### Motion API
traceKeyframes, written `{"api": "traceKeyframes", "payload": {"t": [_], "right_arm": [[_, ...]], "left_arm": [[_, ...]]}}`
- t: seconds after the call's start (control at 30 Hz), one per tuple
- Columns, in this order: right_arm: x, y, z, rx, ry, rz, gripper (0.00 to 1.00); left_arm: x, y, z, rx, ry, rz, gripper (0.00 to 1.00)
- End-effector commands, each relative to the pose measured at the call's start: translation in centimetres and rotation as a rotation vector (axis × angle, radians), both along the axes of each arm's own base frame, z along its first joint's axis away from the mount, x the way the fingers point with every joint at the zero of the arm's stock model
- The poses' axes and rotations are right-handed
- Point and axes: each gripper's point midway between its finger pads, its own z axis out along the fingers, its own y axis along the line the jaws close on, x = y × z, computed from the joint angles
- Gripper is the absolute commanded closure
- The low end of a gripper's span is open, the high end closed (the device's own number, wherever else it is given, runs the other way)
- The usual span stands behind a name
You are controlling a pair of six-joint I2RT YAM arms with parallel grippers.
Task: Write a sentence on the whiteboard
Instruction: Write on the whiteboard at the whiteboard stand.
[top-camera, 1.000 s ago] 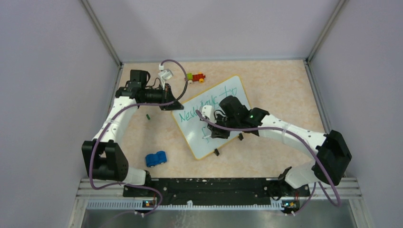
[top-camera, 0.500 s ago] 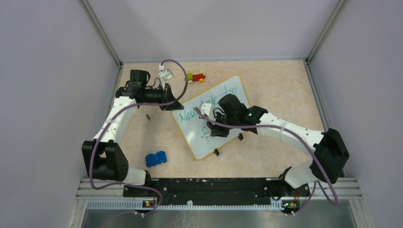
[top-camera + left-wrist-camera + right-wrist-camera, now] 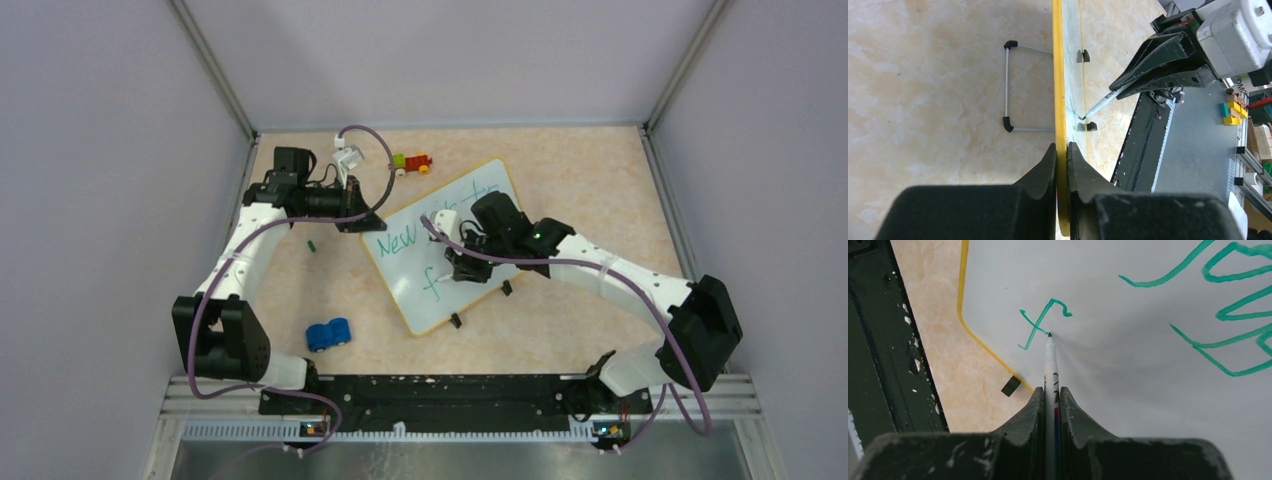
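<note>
While the whiteboard [image 3: 412,285] sits angled on the table [image 3: 580,180], its far-left corner is shown from above clamped by the left end effector [image 3: 365,222]. The left wrist view shows it pinched edge-on. In the right wrist view, a marker [image 3: 1050,360] is gripped by the right end effector [image 3: 1050,392]. The sentence [image 3: 1040,320] has only an "f" on line two, so it is judged unfinished.

whiteboard [image 3: 1128,365]: smooth, faintly glossy white face; yellow plastic-looking rim | table [image 3: 923,100]: polished beige marble-look top | pen [image 3: 1050,365]: smooth white plastic barrel | stand [image 3: 1007,85]: thin bare metal wire; black caps | right gripper [image 3: 1050,390]: matt black plastic, scuffed | left gripper [image 3: 1061,147]: matt black plastic
</note>
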Motion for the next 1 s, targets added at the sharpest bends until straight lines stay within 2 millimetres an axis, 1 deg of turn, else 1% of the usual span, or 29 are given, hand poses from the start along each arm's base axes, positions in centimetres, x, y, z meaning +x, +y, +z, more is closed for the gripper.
{"api": "traceKeyframes", "payload": {"t": [0.0,0.13,0.43,0.53,0.77,0.83,0.97], "right_arm": [[1.2,-0.4,2.8,0.056,-0.085,-0.024,1.0],[1.7,-0.1,2.8,0.055,-0.086,-0.031,1.0],[2.5,0.1,1.9,0.03,-0.088,-0.044,1.0],[3.0,-0.5,2.0,0.025,-0.091,-0.063,1.0],[4.4,-2.8,2.4,0.014,-0.104,-0.114,1.0],[4.3,-2.8,2.3,0.012,-0.099,-0.111,1.0],[3.7,-2.3,1.9,0.025,-0.067,-0.085,1.0]], "left_arm": [[0.1,-0.4,-1.1,0.029,-0.032,-0.032,1.0],[0.1,-0.4,-1.1,0.03,-0.032,-0.031,1.0],[0.0,-0.3,-1.1,0.036,-0.04,-0.029,1.0],[0.0,-0.3,-1.1,0.035,-0.039,-0.03,1.0],[0.1,-0.3,-1.1,0.034,-0.035,-0.031,1.0],[0.1,-0.3,-1.2,0.034,-0.032,-0.03,1.0],[0.2,-0.4,-1.2,0.032,-0.028,-0.031,1.0]]}}
